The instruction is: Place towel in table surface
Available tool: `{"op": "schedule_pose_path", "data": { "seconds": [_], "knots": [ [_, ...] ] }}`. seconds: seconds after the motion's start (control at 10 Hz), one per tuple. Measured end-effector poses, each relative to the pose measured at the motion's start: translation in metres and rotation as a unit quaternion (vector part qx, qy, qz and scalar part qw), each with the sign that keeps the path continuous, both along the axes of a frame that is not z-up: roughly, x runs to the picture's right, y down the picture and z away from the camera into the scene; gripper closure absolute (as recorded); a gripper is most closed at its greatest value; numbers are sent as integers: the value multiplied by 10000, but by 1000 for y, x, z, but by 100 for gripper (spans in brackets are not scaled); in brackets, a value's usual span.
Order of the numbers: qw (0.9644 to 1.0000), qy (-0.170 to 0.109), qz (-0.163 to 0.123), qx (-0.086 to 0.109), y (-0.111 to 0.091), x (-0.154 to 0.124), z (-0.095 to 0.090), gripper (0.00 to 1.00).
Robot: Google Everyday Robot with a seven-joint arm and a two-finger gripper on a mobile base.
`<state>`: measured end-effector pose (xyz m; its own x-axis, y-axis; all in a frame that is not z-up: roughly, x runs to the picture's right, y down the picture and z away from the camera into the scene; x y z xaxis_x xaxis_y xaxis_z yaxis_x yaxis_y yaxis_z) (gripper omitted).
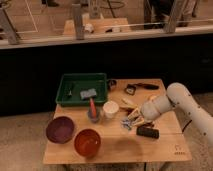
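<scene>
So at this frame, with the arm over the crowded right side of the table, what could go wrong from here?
1. The end effector hangs above clutter; a low sweep could knock the white cup or push the black object.
2. It holds the towel, so an early release may place it badly.
3. Free wood on the table is limited, so the towel could land across other items.

One raised view — the table (160, 145), gripper (131, 120) at right.

Matt wooden table (165, 142), glossy green plastic tray (64, 95), end effector (134, 119) on smooth white arm (187, 102)
</scene>
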<state>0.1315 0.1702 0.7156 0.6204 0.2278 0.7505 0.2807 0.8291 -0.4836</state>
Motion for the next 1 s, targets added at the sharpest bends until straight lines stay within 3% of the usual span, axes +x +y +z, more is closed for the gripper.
{"op": "schedule_pose_path", "data": {
  "seconds": [0.1,0.2,0.3,0.4,0.6,0.7,0.8,1.0],
  "knots": [
    [9986,258,-322,341,8,-7,-6,100],
    [9950,559,-570,607,16,-11,-8,100],
    [9868,1032,-842,918,29,-15,-6,100],
    [9805,1335,-977,1065,41,-17,0,100],
    [9715,1708,-1184,1142,67,-20,20,100],
    [9689,1799,-1276,1120,73,-22,28,100],
    [9684,1793,-1363,1071,79,-25,33,100],
    [9683,1724,-1564,911,89,-33,42,84]
  ]
}}
